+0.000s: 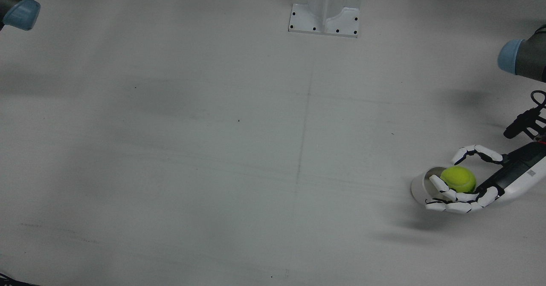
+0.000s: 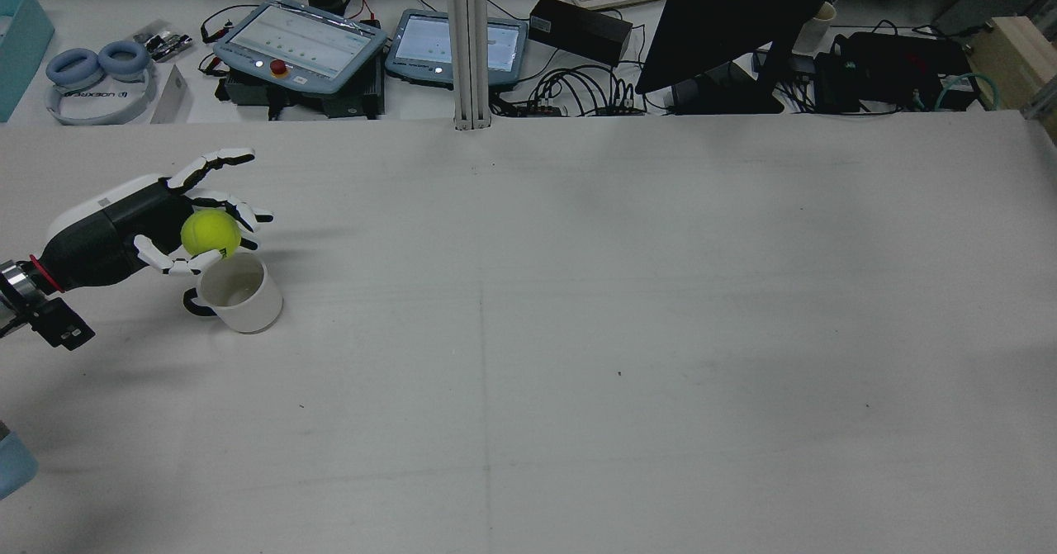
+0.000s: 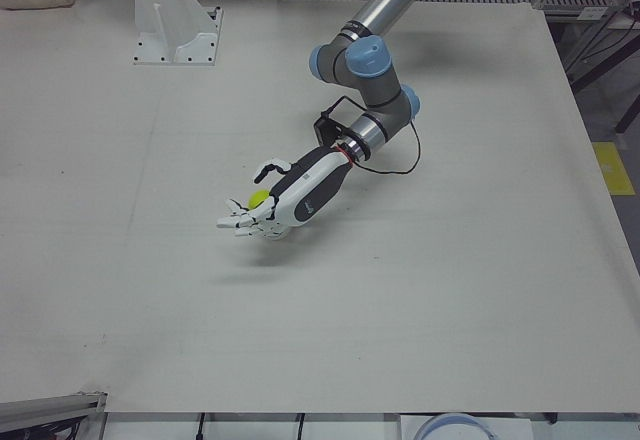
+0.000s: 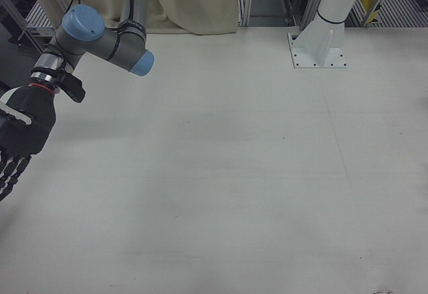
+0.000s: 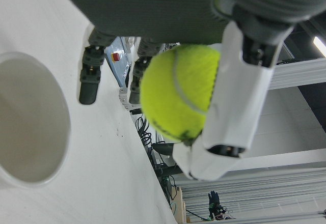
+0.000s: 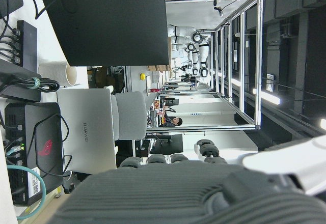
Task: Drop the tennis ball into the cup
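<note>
One bright yellow-green tennis ball (image 2: 210, 233), fuzzy with a pale curved seam, sits cupped in the left hand (image 2: 157, 220), whose white-and-black fingers (image 1: 452, 196) curl around it. It's held just above the rim of a white cup (image 2: 238, 291) with a dark handle, standing upright on the grey bench (image 2: 578, 331) near the left edge in the rear view. Farther off, the right hand (image 4: 17, 143) hangs at the other side of the bench; can't tell whether it's spread or closed.

Overhead front and high rear views, both over table (image 1: 213, 149).
</note>
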{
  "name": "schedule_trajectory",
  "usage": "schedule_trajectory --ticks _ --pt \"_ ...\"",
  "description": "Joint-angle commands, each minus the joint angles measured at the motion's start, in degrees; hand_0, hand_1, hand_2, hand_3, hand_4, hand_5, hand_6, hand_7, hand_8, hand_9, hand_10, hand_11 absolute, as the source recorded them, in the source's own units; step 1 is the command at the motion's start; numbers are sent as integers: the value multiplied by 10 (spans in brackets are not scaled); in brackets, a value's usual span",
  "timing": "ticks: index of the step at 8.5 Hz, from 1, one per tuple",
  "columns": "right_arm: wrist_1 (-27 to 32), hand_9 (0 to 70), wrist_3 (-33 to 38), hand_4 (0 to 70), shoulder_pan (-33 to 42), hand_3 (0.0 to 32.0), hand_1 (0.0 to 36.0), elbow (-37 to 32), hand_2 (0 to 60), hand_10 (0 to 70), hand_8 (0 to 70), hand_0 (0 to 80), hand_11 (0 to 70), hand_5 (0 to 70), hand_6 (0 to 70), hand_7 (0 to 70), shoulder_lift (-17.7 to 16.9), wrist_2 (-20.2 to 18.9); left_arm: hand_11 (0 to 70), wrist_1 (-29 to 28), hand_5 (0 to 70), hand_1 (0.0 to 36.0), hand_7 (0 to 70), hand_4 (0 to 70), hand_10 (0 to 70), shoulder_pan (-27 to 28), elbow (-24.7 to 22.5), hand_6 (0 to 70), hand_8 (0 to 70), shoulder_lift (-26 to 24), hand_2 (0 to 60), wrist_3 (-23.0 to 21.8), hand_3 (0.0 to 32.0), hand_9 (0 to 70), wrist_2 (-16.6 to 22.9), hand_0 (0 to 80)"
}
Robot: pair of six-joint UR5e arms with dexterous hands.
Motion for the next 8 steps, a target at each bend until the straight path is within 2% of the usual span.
schedule_trajectory --ticks 1,2,3,4,5,6,7,8 --pt "0 0 0 0 0 0 0 1 0 0 0 0 0 0 0 0 0 0 262 0 225 358 211 0 160 -3 -3 391 271 1 473 -2 320 125 0 744" --pt "0 0 0 0 0 0 0 1 0 0 0 0 0 0 0 0 0 0 258 -1 207 360 219 0 157 -4 0 315 253 1 458 -9 320 123 0 710" --pt "0 0 0 0 0 0 0 0 0 0 0 0 0 0 0 0 0 0 252 3 218 358 199 0 155 -41 6 391 266 0 470 -29 320 116 -1 664" --pt "0 0 0 0 0 0 0 0 0 0 0 0 0 0 0 0 0 0 258 23 205 359 218 0 158 -123 24 314 252 -14 461 -32 320 121 0 681" --pt "0 0 0 0 0 0 0 0 0 0 0 0 0 0 0 0 0 0 269 37 197 358 241 2 166 -185 73 273 246 -50 462 -34 320 128 1 728" --pt "0 0 0 0 0 0 0 0 0 0 0 0 0 0 0 0 0 0 284 38 229 360 236 36 175 -239 130 401 275 -88 497 -40 320 134 2 797" --pt "0 0 0 0 0 0 0 0 0 0 0 0 0 0 0 0 0 0 300 38 212 360 282 79 184 -272 161 294 255 -101 499 -43 320 152 2 800" --pt "0 0 0 0 0 0 0 0 0 0 0 0 0 0 0 0 0 0 304 39 230 360 271 84 186 -285 167 370 271 -102 512 -44 320 151 2 800"
